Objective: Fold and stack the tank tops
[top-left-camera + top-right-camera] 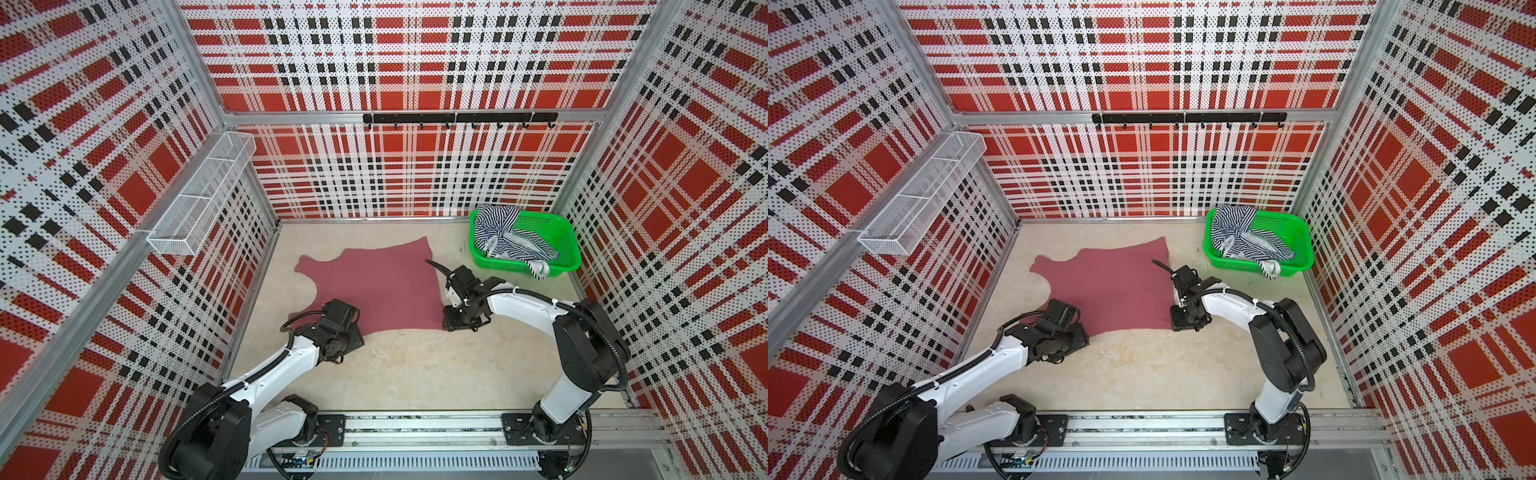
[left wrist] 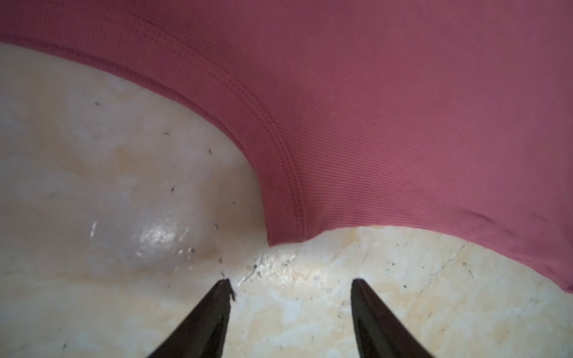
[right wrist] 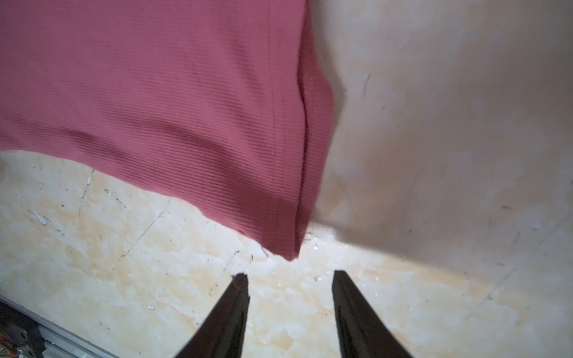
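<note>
The dusty-rose knit tank top (image 1: 374,286) lies flat on the pale table (image 1: 415,365); behind and right of it, the navy-and-white striped tank top (image 1: 496,226) sits in the green plastic mesh basket (image 1: 505,266).

The rose tank top (image 2: 403,124) is a fine-ribbed knit, matt, with a stitched band along its edge. The striped tank top (image 1: 496,226) looks like a thinner, softer cloth (crumpled, so hard to judge). The basket (image 1: 567,259) is shiny green plastic lattice. The table (image 2: 93,186) has a pale marbled top, smooth, with a wet-looking sheen, fine scratches and dark specks. The wall shelf (image 1: 203,195) is white metal mesh. The walls (image 1: 415,62) are perforated sheet in bare aluminium framing.
</note>
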